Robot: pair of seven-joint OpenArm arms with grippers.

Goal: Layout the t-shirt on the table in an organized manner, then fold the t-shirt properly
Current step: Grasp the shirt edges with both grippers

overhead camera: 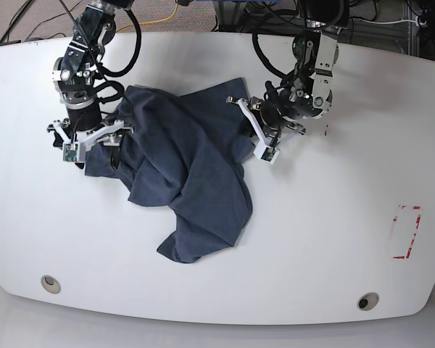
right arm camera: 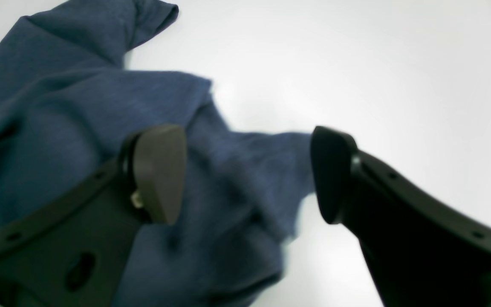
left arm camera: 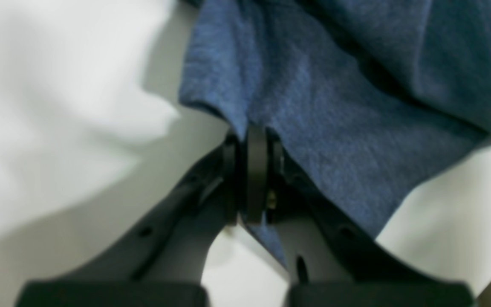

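The counter (overhead camera: 333, 275) is the biggest thing here, glossy white with curved corners at the bottom of the base view. It has a grommet (overhead camera: 50, 284) at lower left, a second grommet (overhead camera: 367, 301) at lower right, and a strip of broken red tape (overhead camera: 401, 257) near the right edge. Cables (overhead camera: 380, 21) run along the top of the frame.

Next comes the shirt (overhead camera: 206, 185), dark blue and rumpled, spread from upper left to the middle, with a loose tail pointing toward the bottom.

The left claw (left arm camera: 247, 175), upper middle in the base view, is pinched tight on a ridge of cloth. The right claw (right arm camera: 249, 175), upper left, stands wide apart over the shirt, gripping nothing.

I'd say the laying-out is far from done. If the left claw pulls alone, the whole shirt could slide or twist, since nothing else appears to pin it. The right one might close on several layers, as the cloth is bunched there, and set creases that spoil the fold.
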